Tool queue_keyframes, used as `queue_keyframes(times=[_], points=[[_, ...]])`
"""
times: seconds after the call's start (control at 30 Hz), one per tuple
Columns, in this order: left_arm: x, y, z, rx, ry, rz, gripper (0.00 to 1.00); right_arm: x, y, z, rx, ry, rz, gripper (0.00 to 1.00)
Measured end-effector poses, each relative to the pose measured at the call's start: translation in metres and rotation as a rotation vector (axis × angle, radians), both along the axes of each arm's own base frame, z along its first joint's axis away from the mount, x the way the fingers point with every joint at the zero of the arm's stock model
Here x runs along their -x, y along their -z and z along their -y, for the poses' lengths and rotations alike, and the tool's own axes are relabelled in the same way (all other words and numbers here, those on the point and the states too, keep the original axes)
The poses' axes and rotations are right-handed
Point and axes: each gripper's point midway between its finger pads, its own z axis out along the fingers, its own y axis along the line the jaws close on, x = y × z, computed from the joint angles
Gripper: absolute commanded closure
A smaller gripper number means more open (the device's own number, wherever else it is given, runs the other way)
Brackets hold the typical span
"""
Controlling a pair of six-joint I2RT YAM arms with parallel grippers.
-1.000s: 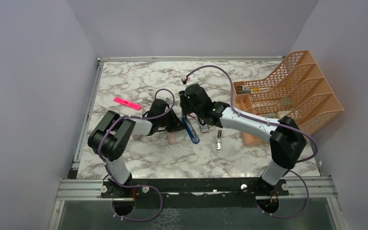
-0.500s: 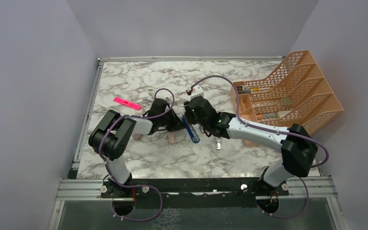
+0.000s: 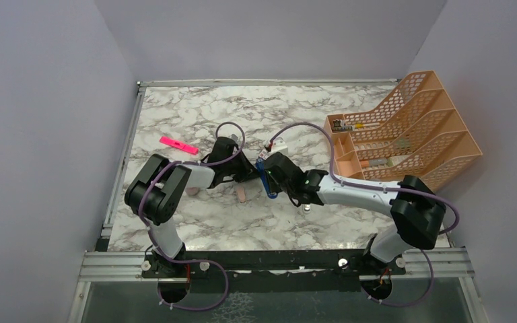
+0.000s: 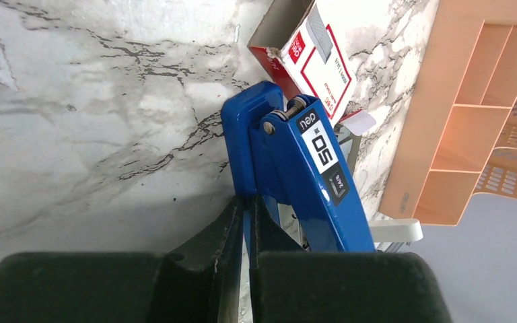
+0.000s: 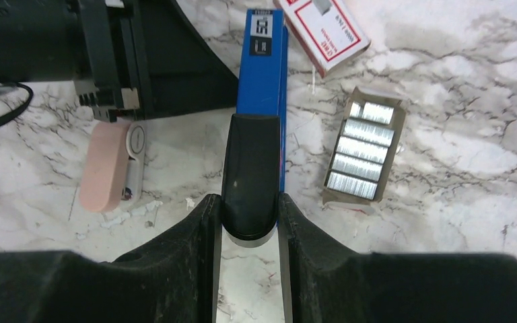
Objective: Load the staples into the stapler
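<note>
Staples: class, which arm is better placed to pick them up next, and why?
Right, probably. The staples lie just beside the right gripper, on its side of the stapler; the left gripper, pinching the stapler's other end, can steady it. Right must release first.

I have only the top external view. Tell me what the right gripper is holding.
Observer: The right gripper is shut on the black end of the stapler.
Operator: Now report the left.
Observer: The left gripper is pinched shut on a thin blue edge of the stapler, near its hinge.
Operator: Locate the staples.
Observer: Several strips of staples lie in an open cardboard tray beside the stapler, apart from it, touched by neither gripper.
</note>
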Motion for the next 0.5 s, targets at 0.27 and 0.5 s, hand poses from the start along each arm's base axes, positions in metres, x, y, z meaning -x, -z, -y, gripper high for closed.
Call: queue_keyframes(times=[0.27,0.5], points=[[0.002,-0.003,-0.002,0.0,-0.008,0.014,0.73,0.011,0.035,0.002,0.053,0.051,-0.106,0.78],[0.016,-0.007,-0.013,-0.021,-0.019,0.015,0.72,0.005,0.047,-0.011,0.055,0.083,-0.138,0.78]])
